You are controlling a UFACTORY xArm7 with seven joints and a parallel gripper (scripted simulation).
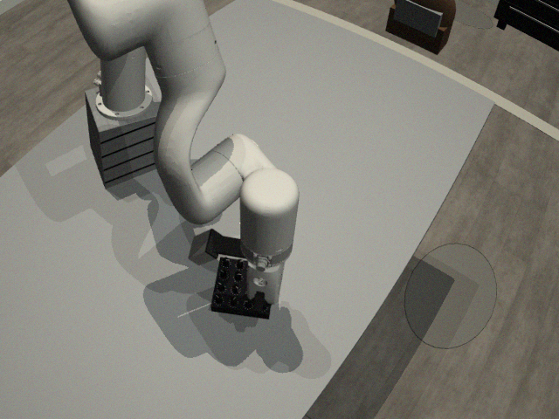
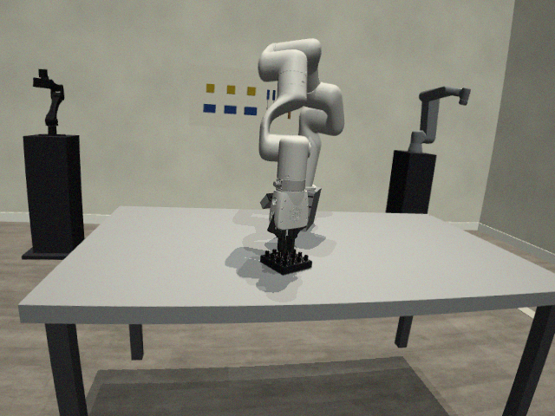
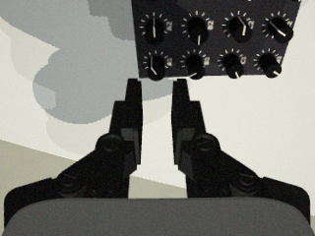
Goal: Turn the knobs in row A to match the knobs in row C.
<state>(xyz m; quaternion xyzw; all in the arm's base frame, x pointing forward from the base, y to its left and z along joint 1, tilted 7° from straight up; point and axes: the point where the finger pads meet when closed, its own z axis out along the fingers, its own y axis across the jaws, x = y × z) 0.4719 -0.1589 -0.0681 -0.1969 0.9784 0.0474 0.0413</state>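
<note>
The black knob box (image 1: 241, 310) (image 2: 283, 270) (image 3: 177, 45) stands on the table. My gripper (image 2: 285, 250) (image 3: 157, 97) is open, with a narrow gap and nothing between its fingers. In the wrist view its fingertips show just below the box edge near knob A1 (image 3: 157, 73); their height over the box is unclear. There A1's line points up and left, and knob A2 (image 3: 157, 36) points up. Knob C1 (image 3: 232, 69) points down, slightly right; knob C2 (image 3: 240, 35) points roughly up. Knobs 3 and 4 are out of that view or too small to read.
The grey table (image 1: 361, 135) (image 2: 179, 286) carries the box. A dark angled object (image 1: 225, 245) appears behind the box in the top view, partly hidden by the arm. In the wrist view, knob B1 (image 3: 193, 68) is beside A1 and knob D1 (image 3: 270, 67) is farther right.
</note>
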